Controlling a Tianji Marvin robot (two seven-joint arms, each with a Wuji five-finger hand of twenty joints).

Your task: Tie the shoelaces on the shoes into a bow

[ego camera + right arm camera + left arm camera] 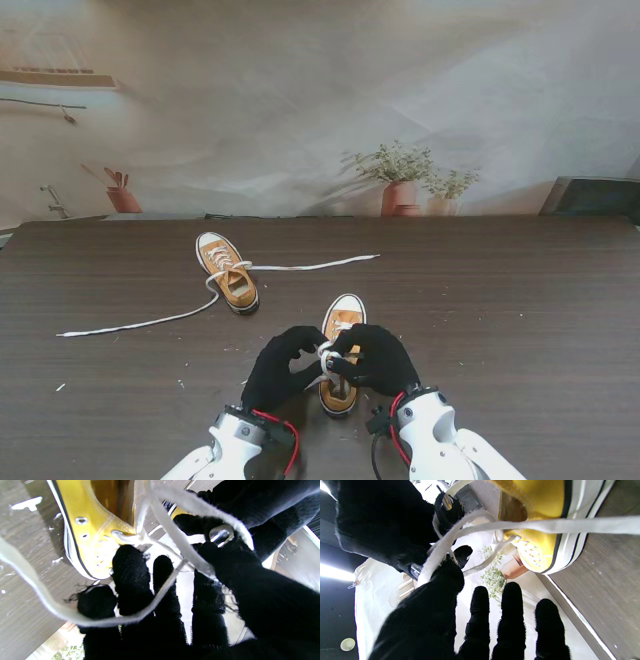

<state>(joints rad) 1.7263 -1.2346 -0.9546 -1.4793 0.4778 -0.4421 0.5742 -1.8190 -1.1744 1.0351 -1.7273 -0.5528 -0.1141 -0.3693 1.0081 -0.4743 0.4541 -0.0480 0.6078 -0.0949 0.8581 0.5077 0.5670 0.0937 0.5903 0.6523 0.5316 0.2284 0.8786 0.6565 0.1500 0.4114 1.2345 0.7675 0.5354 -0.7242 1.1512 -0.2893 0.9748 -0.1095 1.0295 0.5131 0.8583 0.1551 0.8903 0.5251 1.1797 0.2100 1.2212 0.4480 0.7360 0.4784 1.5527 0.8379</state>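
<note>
Hands: two, both black-gloved, meeting over the near shoe.
Left hand: thumb and forefinger part open at the near shoe's lace; the left wrist view shows the white lace running between that thumb and the right hand's fingers. Its other three fingers are stretched out, holding nothing.
Right hand: thumb and forefinger closed on the same lace; in the right wrist view a strand also loops loosely across the backs of the remaining fingers.
Shoes: two, both mustard-yellow low sneakers with white toe caps and white soles.
Near shoe: centre of the table, just in front of me, toe pointing away; middle half covered by the hands. Lace gathered up over the tongue between the two hands, no finished bow to be seen.
Far shoe: farther from me and to the left, well apart from the near one, toe pointing away.
Far shoe's lace: untied, two loose ends flat on the table, one trailing far left, the other stretching right.
Table: one, dark wood grain, a few pale specks.
Potted plants: two, beyond the table's far edge, right of centre.
</note>
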